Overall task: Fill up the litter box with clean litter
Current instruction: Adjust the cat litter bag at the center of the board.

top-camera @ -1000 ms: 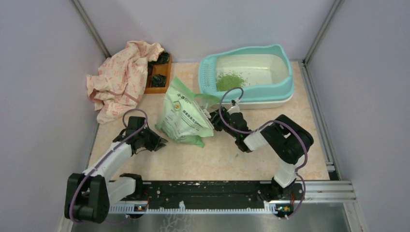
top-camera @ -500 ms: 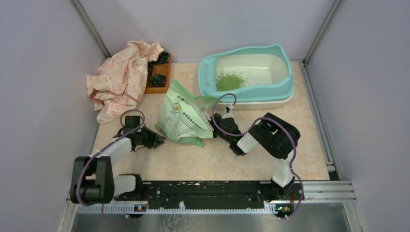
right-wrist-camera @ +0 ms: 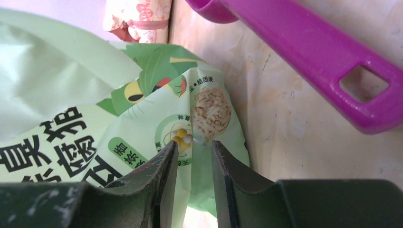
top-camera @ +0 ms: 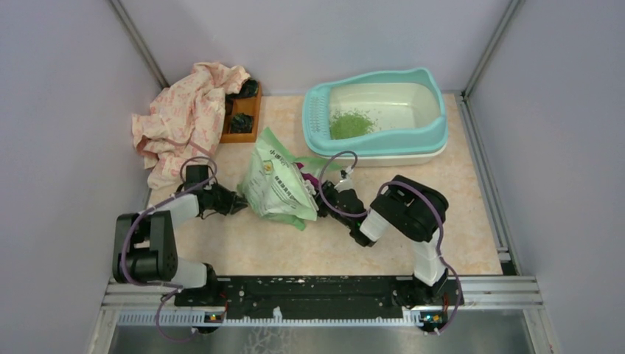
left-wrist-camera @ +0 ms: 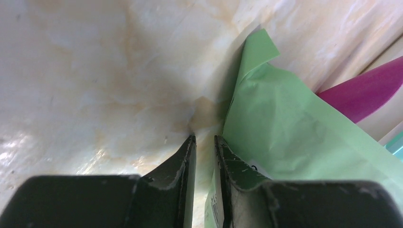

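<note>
The litter box (top-camera: 435,129), teal-rimmed with a cream basin, stands at the back right. A small pile of green clean litter (top-camera: 349,122) lies in it near the perforated ledge. A pale green printed litter bag (top-camera: 278,186) lies on the table between my grippers. My left gripper (top-camera: 237,200) is at the bag's left edge, its jaws nearly together on the bag edge (left-wrist-camera: 285,133). My right gripper (top-camera: 318,193) is at the bag's right corner, its jaws close on a fold of the bag (right-wrist-camera: 204,123). A purple scoop (right-wrist-camera: 309,52) lies just beyond it.
A pink patterned cloth (top-camera: 184,118) is heaped at the back left, partly over a small brown wooden tray (top-camera: 245,112) holding dark items. The scoop's tip (left-wrist-camera: 361,95) pokes out behind the bag. Grey walls close in on three sides.
Both grippers have moved in toward the bag, the left toward the back to its left edge, the right down and toward the front onto its right corner. The bag has shifted slightly.
</note>
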You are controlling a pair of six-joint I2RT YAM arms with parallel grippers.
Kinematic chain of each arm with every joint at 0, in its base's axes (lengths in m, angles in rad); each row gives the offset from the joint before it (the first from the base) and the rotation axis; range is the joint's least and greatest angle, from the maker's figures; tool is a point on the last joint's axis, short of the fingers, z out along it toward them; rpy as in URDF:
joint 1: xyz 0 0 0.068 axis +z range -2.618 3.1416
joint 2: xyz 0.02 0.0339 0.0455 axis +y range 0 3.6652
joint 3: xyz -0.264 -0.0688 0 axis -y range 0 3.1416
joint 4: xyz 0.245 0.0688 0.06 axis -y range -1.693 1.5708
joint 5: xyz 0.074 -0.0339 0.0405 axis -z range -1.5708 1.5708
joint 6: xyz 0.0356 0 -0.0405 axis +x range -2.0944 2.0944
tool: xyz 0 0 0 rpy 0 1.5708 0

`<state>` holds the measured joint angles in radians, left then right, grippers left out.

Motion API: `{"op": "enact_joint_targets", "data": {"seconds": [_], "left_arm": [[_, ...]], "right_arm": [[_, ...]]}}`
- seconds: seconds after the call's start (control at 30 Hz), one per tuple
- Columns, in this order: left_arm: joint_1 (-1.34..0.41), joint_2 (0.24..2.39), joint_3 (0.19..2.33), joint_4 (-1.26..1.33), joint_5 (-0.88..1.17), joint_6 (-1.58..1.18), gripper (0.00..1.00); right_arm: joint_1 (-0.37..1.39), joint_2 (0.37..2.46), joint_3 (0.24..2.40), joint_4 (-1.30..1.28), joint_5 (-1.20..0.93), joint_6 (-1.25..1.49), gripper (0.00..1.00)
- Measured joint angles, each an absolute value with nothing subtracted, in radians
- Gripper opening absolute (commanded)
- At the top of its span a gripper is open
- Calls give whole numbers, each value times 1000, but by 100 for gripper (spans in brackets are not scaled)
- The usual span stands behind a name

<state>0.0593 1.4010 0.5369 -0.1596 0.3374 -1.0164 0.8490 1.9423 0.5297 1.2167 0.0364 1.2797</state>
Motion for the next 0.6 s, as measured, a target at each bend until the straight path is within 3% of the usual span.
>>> {"op": "enact_joint_targets", "data": {"seconds": [0.6], "left_arm": [[65,1665,819,-109,365,-991,20]], "right_arm": [[941,1942,573,1206,-25,1226,30]]}}
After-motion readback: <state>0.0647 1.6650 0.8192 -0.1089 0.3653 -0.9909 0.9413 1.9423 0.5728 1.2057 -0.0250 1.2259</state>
